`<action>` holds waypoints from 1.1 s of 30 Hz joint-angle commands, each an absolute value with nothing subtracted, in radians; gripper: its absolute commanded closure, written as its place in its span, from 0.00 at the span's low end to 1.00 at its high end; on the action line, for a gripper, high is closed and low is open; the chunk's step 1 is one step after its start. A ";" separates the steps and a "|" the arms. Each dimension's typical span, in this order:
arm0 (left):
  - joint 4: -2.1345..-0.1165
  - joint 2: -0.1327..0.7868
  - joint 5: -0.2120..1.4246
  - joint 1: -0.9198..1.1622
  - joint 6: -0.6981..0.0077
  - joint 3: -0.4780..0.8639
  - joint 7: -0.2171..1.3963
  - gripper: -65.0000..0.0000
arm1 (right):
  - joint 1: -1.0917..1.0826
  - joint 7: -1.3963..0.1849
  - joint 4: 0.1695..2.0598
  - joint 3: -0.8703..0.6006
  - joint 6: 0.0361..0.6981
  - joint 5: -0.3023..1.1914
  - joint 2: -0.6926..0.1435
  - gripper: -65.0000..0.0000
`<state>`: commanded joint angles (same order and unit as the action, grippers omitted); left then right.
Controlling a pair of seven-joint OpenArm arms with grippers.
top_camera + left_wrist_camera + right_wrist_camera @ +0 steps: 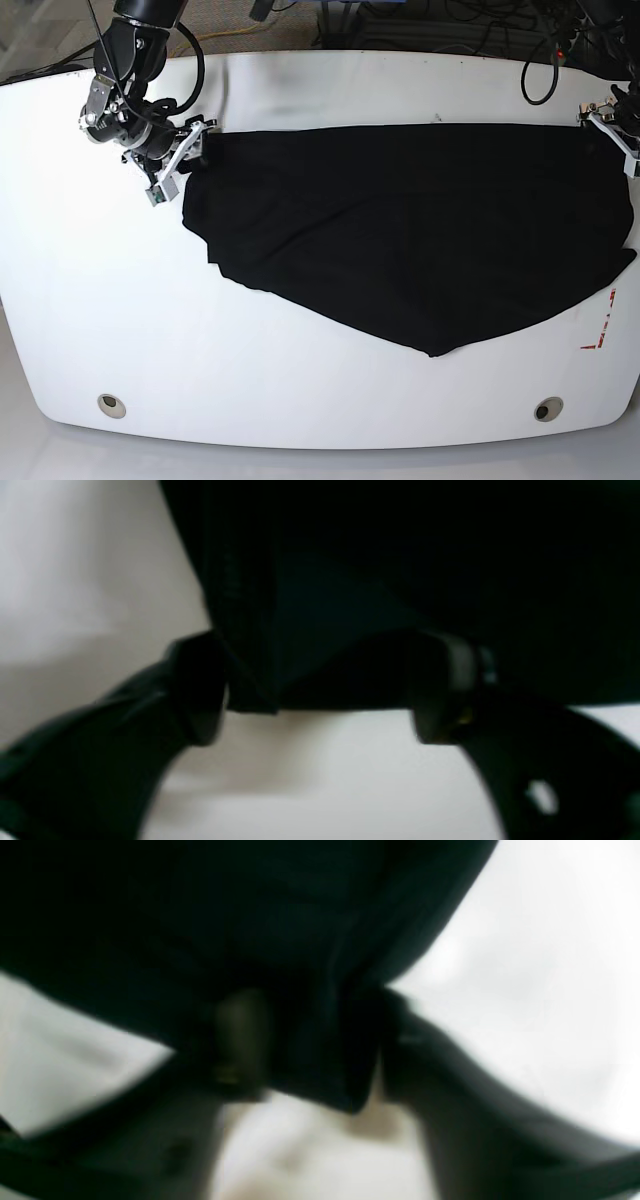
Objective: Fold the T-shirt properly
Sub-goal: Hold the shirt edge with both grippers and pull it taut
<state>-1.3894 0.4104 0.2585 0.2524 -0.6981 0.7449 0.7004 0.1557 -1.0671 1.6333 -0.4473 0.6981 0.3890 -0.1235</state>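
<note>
Stretching across the table [60, 300], the shirt [400, 230] hangs between both arms. The left gripper [315, 700] and the right gripper [310, 1050] each clamp an edge.

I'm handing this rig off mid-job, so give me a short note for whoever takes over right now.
Left gripper: at the far corner of the large plain black T-shirt, fingers apart around a fabric edge; grip unclear.
Right gripper: fabric bunched between its fingers at the opposite far corner; grip unclear in the blur.
The shirt is stretched between both grippers along the far side of the white table, its near edge sagging to a point.
Done: no fold visible.
Left: all folds.
</note>
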 joint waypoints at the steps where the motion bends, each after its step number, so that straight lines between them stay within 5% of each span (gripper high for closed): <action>1: -1.389 0.410 0.259 0.252 -0.698 0.746 0.700 0.57 | 0.156 -1.067 1.635 -0.447 0.698 0.389 -0.125 1.00; 6: -1.389 0.418 0.259 0.262 -0.698 0.751 0.702 0.96 | 0.168 -1.067 1.641 -0.449 0.698 0.397 -0.157 1.00; 11: -1.423 0.435 0.259 0.321 -0.698 0.852 0.704 1.00 | 0.208 -1.067 1.676 -0.455 0.698 0.397 -0.194 1.00; 17: -1.426 0.441 0.259 0.332 -0.698 0.940 0.843 0.77 | 0.242 -1.067 1.682 -0.455 0.698 0.397 -0.223 1.00; 23: -1.432 0.441 0.260 0.332 -0.698 0.977 0.920 0.22 | 0.259 -1.064 1.682 -0.455 0.698 0.397 -0.228 1.00; 28: -1.425 0.499 0.314 0.338 -0.698 1.029 1.027 0.21 | 0.257 -1.064 1.682 -0.455 0.698 0.397 -0.229 1.00; 33: -1.448 0.572 0.653 0.481 -0.698 1.041 1.069 0.21 | 0.255 -1.064 1.696 -0.455 0.698 0.397 -0.226 1.00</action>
<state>-1.4477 0.5715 0.6529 0.4810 -0.6981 1.0411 1.0687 0.2555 -1.0641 1.6962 -0.4549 0.6981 0.3966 -0.2263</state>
